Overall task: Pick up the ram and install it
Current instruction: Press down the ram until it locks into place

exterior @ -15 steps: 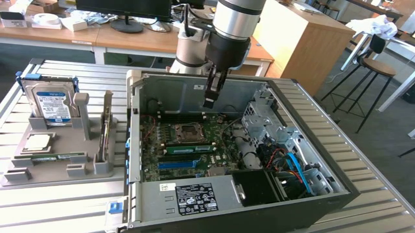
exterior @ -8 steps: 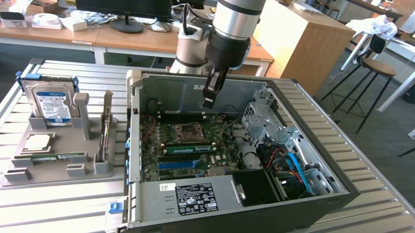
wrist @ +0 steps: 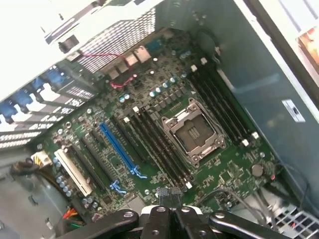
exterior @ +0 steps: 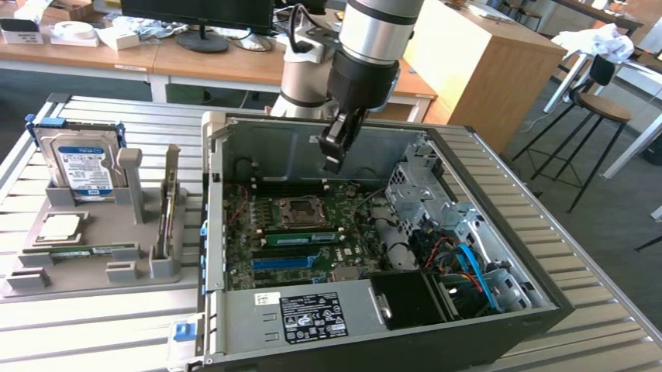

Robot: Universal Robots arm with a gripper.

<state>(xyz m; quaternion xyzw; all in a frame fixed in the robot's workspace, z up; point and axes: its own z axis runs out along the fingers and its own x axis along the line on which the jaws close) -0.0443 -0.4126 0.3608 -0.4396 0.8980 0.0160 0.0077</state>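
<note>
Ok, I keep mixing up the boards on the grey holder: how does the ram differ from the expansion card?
The ram is a long, narrow strip sitting low in the grey holder; the expansion card is taller and stands on edge. The ram runs across the exterior view; the expansion card runs front to back. The expansion card stands nearer the computer case than the ram. Both rest on the holder, outside the case.

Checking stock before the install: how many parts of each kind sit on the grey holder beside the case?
Hard drive: 1
Processor: 1
Ram: 1
Expansion card: 1
Total: 4
</note>
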